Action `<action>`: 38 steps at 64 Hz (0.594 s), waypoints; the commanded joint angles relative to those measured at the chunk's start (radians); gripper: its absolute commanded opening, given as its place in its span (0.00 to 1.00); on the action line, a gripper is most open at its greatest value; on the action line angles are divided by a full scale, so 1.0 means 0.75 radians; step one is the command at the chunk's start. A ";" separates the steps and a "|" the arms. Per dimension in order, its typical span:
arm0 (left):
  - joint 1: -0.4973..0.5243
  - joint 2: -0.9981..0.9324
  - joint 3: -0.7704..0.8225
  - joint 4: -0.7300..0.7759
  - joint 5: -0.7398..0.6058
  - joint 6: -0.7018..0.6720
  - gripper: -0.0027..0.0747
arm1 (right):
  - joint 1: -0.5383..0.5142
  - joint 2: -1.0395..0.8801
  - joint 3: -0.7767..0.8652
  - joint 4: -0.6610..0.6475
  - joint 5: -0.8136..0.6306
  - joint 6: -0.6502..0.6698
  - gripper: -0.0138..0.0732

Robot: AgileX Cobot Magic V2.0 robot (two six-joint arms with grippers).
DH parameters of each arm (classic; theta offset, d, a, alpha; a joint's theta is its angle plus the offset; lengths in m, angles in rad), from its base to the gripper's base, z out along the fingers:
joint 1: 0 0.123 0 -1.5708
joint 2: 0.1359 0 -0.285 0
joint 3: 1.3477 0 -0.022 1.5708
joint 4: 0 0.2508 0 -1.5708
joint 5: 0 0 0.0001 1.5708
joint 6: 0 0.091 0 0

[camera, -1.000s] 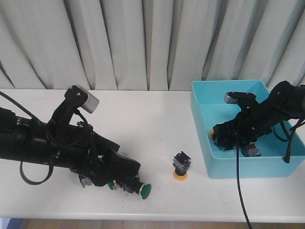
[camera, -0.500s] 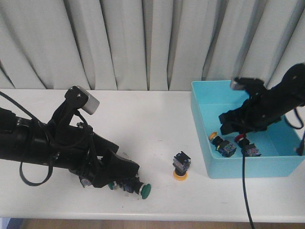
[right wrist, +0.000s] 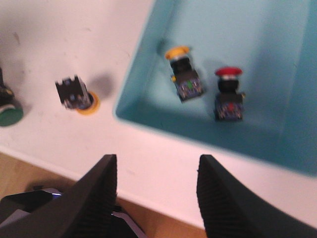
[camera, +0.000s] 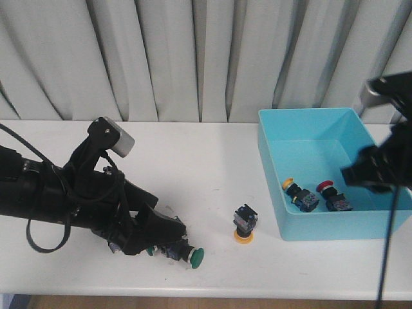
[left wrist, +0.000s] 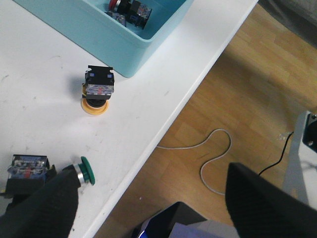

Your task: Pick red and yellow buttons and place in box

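The turquoise box (camera: 272,168) stands at the right. Inside it lie a yellow button (camera: 298,194) and a red button (camera: 332,196), also seen in the right wrist view as yellow (right wrist: 182,74) and red (right wrist: 229,94). Another yellow button (camera: 244,226) stands cap-down on the table in front of the box's left corner (left wrist: 98,91). My right gripper (camera: 374,172) is open and empty, raised over the box's right side (right wrist: 156,178). My left gripper (camera: 164,239) is open, raised over the table at the front left (left wrist: 158,198).
A green-capped button (camera: 194,256) lies by my left gripper's finger near the table's front edge (left wrist: 88,171). A second button body (left wrist: 27,171) lies beside it, its cap hidden. A cable (left wrist: 213,158) lies on the wooden floor below.
My right gripper has let go of the yellow button inside the box, then risen and moved right out of the box. The left arm has barely moved.
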 commanded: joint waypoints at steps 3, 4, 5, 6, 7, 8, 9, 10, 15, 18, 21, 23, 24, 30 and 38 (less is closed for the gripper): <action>-0.006 -0.035 -0.035 -0.015 -0.012 0.001 0.79 | 0.005 -0.203 0.106 -0.063 -0.032 0.069 0.57; -0.006 -0.035 -0.035 -0.004 -0.012 0.001 0.79 | 0.005 -0.220 0.121 -0.066 -0.028 0.071 0.57; -0.006 -0.035 -0.035 0.002 -0.012 0.001 0.79 | 0.005 -0.245 0.143 -0.066 -0.025 0.071 0.57; -0.006 -0.035 -0.035 0.008 -0.012 0.001 0.79 | 0.005 -0.261 0.157 -0.066 -0.021 0.071 0.57; -0.006 -0.035 -0.035 0.012 -0.012 0.001 0.79 | 0.005 -0.286 0.172 -0.066 -0.020 0.071 0.57; -0.006 -0.035 -0.035 0.019 -0.012 0.001 0.79 | 0.005 -0.302 0.186 -0.066 -0.018 0.071 0.57; -0.006 -0.035 -0.035 0.024 -0.012 0.001 0.79 | 0.005 -0.317 0.200 -0.066 -0.017 0.071 0.57; -0.006 -0.035 -0.035 0.030 -0.012 0.001 0.79 | 0.005 -0.339 0.220 -0.065 -0.016 0.071 0.57; -0.006 -0.035 -0.035 0.047 -0.011 0.001 0.79 | 0.005 -0.405 0.283 -0.062 -0.017 0.071 0.57; -0.006 -0.035 -0.035 0.047 -0.011 0.001 0.79 | 0.005 -0.444 0.310 -0.062 -0.020 0.071 0.57; -0.006 -0.035 -0.035 0.047 -0.011 0.001 0.79 | 0.005 -0.473 0.337 -0.062 -0.029 0.071 0.57; -0.006 -0.035 -0.035 0.047 -0.013 0.001 0.79 | 0.005 -0.489 0.345 -0.062 -0.033 0.071 0.57; -0.006 -0.035 -0.035 0.047 -0.013 0.001 0.78 | 0.005 -0.497 0.349 -0.062 -0.036 0.071 0.57; -0.006 -0.035 -0.035 0.047 -0.017 0.001 0.74 | 0.005 -0.535 0.354 -0.062 -0.040 0.071 0.54; -0.006 -0.035 -0.035 0.047 -0.033 0.001 0.62 | 0.005 -0.558 0.354 -0.062 -0.043 0.071 0.43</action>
